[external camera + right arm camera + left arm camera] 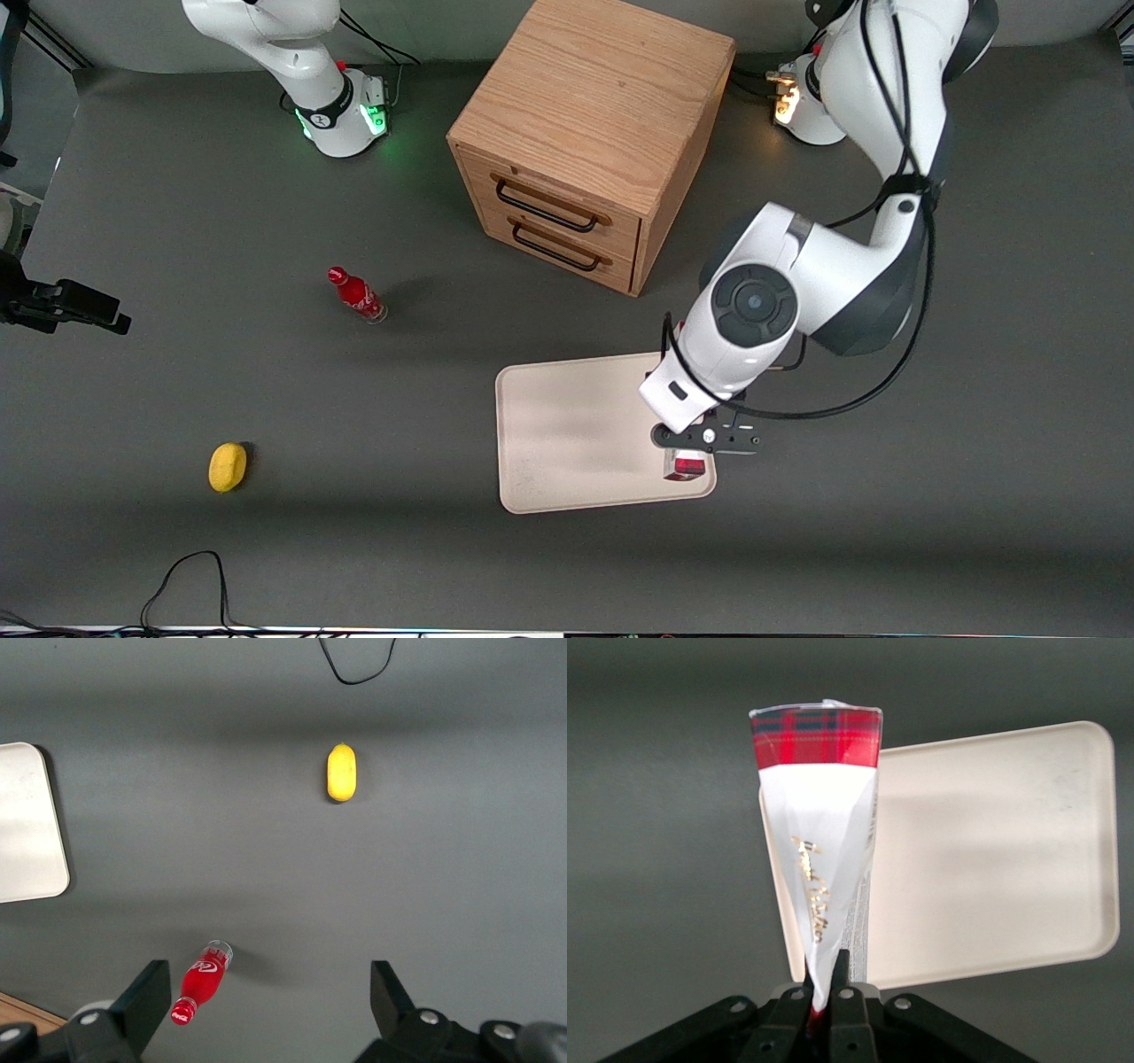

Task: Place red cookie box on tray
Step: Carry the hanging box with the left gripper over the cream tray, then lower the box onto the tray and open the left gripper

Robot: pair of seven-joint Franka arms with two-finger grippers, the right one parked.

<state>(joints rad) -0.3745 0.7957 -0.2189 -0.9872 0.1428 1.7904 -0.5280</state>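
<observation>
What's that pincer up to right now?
Pincer shut on red cookie box, above tray edge. Box not yet set down. Nothing in the way.

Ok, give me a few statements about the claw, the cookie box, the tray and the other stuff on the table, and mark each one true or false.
1. The claw grips the red cookie box. True.
2. The box lies flat on the tray. False: it hangs in the claw above the tray's edge.
3. The soda bottle stands on the tray. False: it is on the table.
4. Both cabinet drawers are shut. True.
5. A yellow object lies on the table. True.
</observation>
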